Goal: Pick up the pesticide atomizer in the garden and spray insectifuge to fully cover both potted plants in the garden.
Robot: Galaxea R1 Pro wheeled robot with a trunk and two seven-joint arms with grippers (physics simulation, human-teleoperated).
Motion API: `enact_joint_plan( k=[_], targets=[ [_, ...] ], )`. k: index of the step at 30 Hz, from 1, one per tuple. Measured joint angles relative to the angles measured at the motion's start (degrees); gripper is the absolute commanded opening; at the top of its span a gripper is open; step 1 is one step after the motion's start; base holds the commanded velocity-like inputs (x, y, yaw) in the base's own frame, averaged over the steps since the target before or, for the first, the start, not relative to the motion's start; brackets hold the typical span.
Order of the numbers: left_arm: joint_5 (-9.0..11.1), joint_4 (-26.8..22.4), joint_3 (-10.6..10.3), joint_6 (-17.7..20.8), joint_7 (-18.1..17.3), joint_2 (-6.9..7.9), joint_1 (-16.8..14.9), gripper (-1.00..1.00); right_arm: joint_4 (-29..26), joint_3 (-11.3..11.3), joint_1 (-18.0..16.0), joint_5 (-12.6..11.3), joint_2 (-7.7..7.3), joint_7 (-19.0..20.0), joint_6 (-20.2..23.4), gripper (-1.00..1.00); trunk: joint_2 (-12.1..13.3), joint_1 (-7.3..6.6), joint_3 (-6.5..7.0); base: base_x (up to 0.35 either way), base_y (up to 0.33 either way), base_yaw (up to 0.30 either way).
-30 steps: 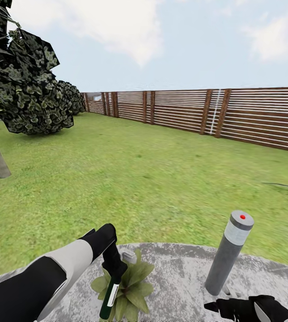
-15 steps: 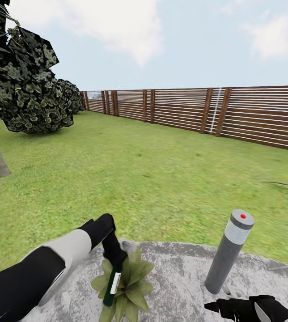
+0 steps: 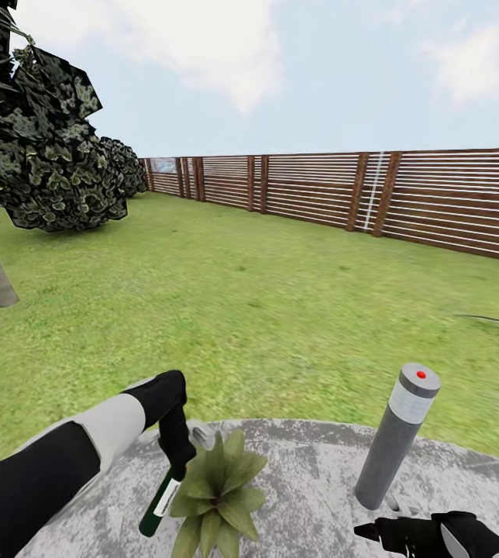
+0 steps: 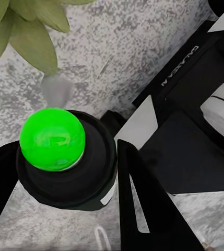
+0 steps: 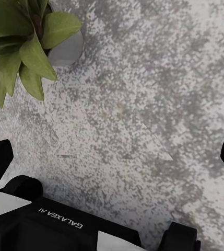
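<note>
My left gripper (image 3: 174, 463) is shut on the pesticide atomizer (image 3: 158, 501), a slim dark green bottle with a white label, hanging tilted over the grey patio. It is just left of a potted plant (image 3: 217, 488), a low rosette of olive-green leaves. In the left wrist view the atomizer (image 4: 65, 162) shows end-on with a bright green tip between my fingers (image 4: 140, 204), with leaves of the plant (image 4: 25, 29) nearby. My right gripper (image 3: 373, 532) hovers open low at the right; its wrist view has plant leaves (image 5: 23, 47) over a grey pot.
A grey bollard lamp (image 3: 397, 438) with a red dot stands on the round patio (image 3: 311, 480), just above my right gripper. Lawn (image 3: 249, 310) stretches to a brown slatted fence (image 3: 404, 198). Dark trees (image 3: 40, 147) stand at the left.
My left arm has swung left with the atomizer, from over the plant's middle to its left side, and the bottle now tilts more. The right gripper has not moved.
</note>
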Motion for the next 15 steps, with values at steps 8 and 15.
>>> enact_joint_plan(
  k=[8, 15],
  targets=[
    [0.1, -0.1, -0.1, -0.1, -0.3, -1.99, 0.0, -1.00, 0.0, 0.0, 0.0, 0.0, 0.01, 0.0, 0.0, 1.00, 0.0, 0.00, -0.30, 0.000, 0.000, 0.085],
    [0.1, -0.1, -0.2, -0.1, -0.3, -2.20, 0.0, -1.00, 0.0, 0.0, 0.0, 0.0, 0.00, 0.0, 0.0, 1.00, 0.0, 0.00, -0.73, 0.000, 0.000, 0.115]
  ],
)
